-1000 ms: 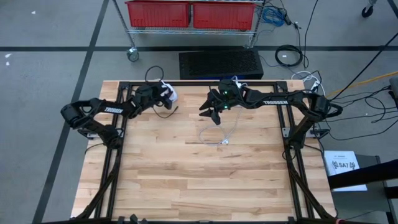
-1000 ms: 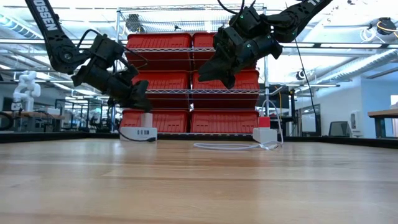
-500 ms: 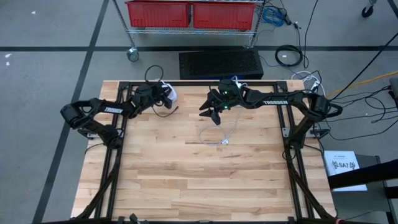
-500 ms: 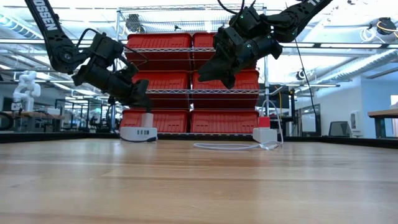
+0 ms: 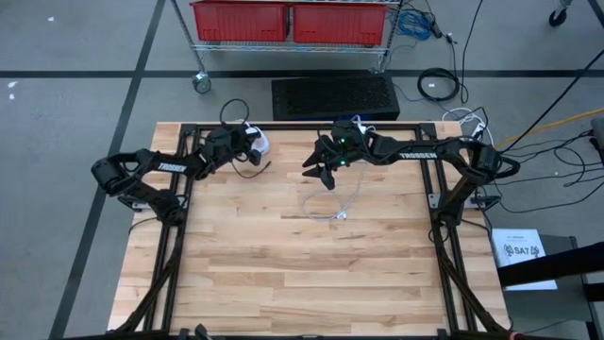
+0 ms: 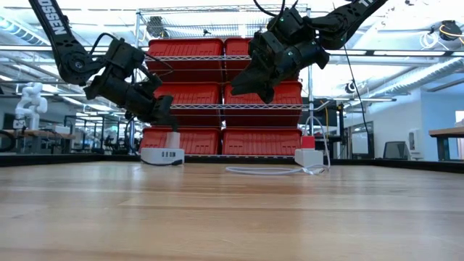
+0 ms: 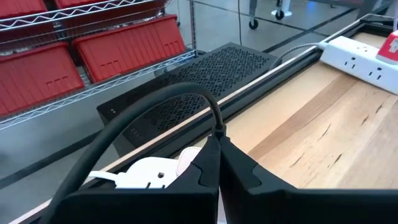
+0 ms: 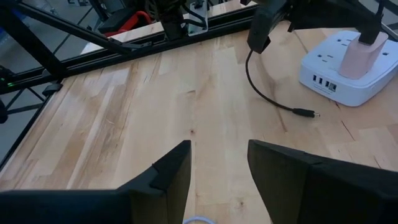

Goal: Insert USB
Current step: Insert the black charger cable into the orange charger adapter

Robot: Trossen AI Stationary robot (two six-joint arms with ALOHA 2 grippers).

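USB cable (image 8: 268,93): thin, black, barrel end lying loose on pale wood planks just beside the white power hub (image 8: 347,73). Left gripper (image 7: 217,146), fingers pressed together, pinches the cable above the hub. "TROSSEN" on both arms. Right gripper (image 8: 217,165) hovers near the hub, fingers spread, empty.

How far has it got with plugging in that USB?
Well along. Left end effector is shut on the black cable. Its USB end is right at the charger block on the white charging hub; the thin barrel end lies on the table. Right end effector hovers open.
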